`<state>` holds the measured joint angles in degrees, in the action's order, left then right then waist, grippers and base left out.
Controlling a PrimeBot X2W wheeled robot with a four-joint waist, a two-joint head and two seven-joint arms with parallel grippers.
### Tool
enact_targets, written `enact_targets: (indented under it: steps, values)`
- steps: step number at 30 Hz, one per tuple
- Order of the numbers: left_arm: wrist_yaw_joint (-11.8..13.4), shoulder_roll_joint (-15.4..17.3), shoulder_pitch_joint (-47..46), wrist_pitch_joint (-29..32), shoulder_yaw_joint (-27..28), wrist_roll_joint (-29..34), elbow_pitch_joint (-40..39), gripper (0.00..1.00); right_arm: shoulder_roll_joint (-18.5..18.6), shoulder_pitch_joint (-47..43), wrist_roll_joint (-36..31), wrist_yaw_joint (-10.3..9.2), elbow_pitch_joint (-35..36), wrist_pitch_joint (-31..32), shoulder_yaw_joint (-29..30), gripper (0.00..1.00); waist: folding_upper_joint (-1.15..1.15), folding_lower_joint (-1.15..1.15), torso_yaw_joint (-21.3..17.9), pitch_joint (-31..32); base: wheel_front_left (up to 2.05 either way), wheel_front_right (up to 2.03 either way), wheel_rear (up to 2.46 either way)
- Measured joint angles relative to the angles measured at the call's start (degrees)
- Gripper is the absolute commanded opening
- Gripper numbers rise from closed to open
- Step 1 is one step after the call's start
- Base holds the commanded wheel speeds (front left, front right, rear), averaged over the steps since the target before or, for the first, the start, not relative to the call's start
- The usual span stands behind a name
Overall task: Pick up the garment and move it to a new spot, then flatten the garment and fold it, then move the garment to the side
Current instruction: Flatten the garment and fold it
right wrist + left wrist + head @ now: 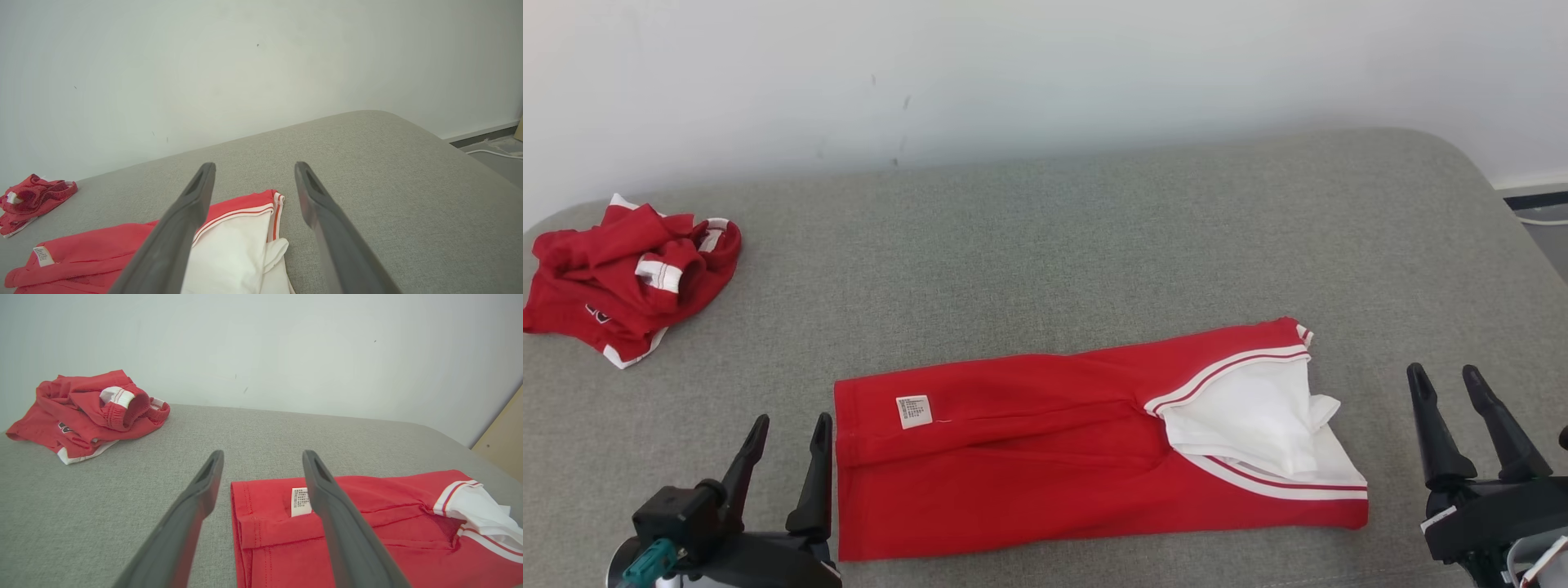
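The folded red garment (1045,457) is flanked by the left gripper (792,420) and right gripper (1444,371), whose fingers (817,474) are held apart, empty.

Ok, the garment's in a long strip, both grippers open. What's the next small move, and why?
Probably bring the right gripper to the garment's right end and close on it, to start an end-to-end fold. The garment lies flat as a long strip, the left gripper is open right beside the left hem, and the right gripper stands farther from its end.
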<state>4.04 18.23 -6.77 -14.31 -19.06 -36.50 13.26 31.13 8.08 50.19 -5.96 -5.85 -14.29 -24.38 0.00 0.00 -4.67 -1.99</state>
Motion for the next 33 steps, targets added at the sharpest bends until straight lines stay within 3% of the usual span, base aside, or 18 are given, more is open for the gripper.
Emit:
enact_targets:
  steps: [12, 25, 33]
  values:
    - [0.0, -0.5, 0.3, 0.0, 1.8, 1.5, -2.0, 1.0, 0.1, -2.9, -7.5, -0.09, 3.3, 0.0, 5.1, 1.0, 0.0, 0.0, 0.5, -0.9, 0.0, 0.0, 0.0]
    - [-0.5, -1.4, 0.3, 0.0, 2.5, 2.4, -2.4, 1.0, -2.1, -4.2, -10.0, -0.05, 4.9, 0.0, 8.1, 1.0, 0.0, 0.0, 0.8, -1.2, 0.0, 0.0, 0.0]
    - [-1.0, -2.0, 0.3, 0.0, 3.1, 3.0, -2.5, 1.0, -3.8, -5.3, -10.1, 0.54, 1.8, 0.0, 9.3, 1.0, 0.0, 0.0, 1.1, -1.4, 0.0, 0.0, 0.0]
